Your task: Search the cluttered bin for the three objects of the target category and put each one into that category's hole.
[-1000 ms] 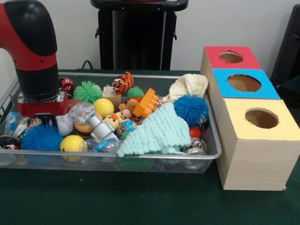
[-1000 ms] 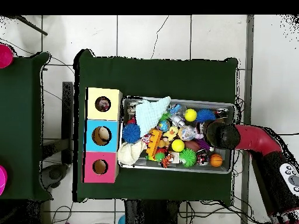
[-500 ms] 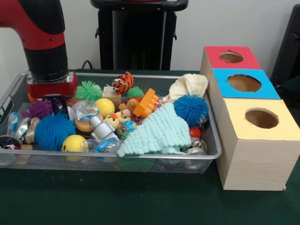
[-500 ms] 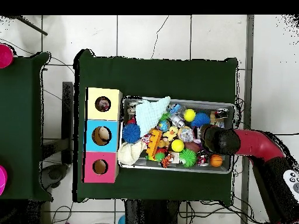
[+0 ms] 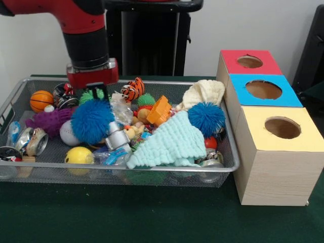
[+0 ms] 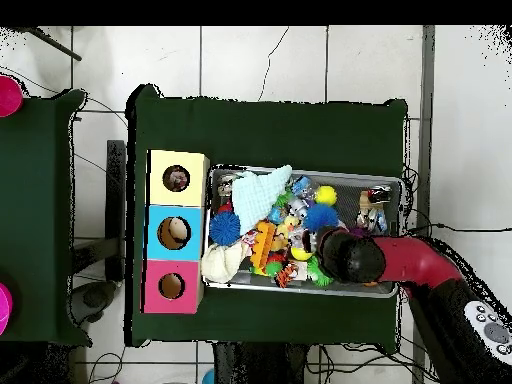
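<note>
I'm seeing my gripper (image 5: 93, 93) holding a blue spiky ball (image 5: 92, 121) up over the wire bin's (image 5: 152, 169) left-middle.

You have open air above the three round holes in the red, blue and yellow wooden box (image 5: 268, 121) at frame right. Toys crowd the wire mesh bin (image 5: 152, 174); the mint knitted cloth (image 5: 169, 143) and blue spiky ball (image 5: 206, 118) sit nearest those holes.
</note>
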You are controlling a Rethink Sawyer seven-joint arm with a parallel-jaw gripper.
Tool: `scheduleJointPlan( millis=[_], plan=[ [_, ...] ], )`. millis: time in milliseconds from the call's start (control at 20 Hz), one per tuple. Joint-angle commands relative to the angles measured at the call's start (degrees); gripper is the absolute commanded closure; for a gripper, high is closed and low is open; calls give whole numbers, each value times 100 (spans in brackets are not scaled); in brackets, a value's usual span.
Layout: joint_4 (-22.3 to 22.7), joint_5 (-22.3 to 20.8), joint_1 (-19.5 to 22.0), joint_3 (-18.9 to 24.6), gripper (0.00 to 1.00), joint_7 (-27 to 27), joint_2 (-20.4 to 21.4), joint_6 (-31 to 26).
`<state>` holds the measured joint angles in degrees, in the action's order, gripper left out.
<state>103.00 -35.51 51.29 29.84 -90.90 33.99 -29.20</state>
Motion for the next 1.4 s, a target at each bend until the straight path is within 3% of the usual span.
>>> scheduleJointPlan(
  millis=[50, 300, 500, 700, 950, 1150, 1400],
  plan=[
    [909, 386, -494, -299, 100, -1370, 82, 552],
    [967, 558, -627, -508, 100, -1268, 80, 745],
    [872, 537, -736, -722, 100, -1211, -164, 978],
    [430, 336, -938, -1052, 100, -1158, -772, 1459],
    [-64, 160, -1076, -1579, 100, -979, -1169, 1635],
    [-565, 115, -964, -1675, 100, -554, -1535, 1613],
    [-819, 48, -1003, -1743, 100, -365, -1544, 1678]
  ],
)
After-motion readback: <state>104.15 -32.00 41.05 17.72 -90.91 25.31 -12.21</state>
